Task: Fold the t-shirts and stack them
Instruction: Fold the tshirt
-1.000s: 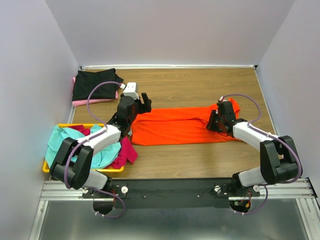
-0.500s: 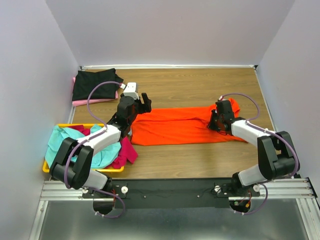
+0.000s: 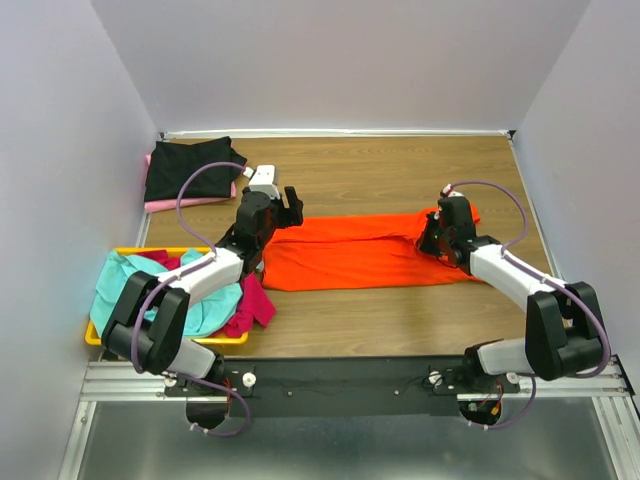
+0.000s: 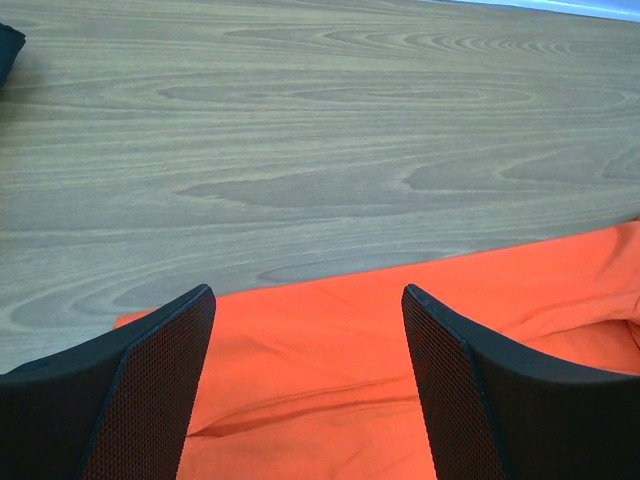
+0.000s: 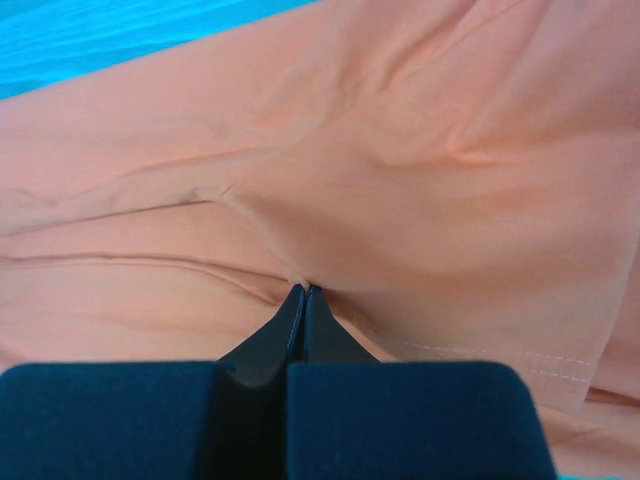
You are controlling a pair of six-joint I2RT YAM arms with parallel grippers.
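**Limp orange shirt, held at one end only**

The orange t-shirt [image 3: 350, 252] lies as a long band across the middle of the counter [image 3: 400, 170], running from 9 to 3 o'clock. The jaws of the right arm [image 3: 500, 268] are pressed together on a small ridge of cloth at its 3 o'clock end. Those of the left arm [image 3: 212, 272] stand spread over the 9 o'clock edge, holding nothing. The shirt looks light, soft and floppy, so it will likely sag and drag. It is best taken at both end corners, through every layer.
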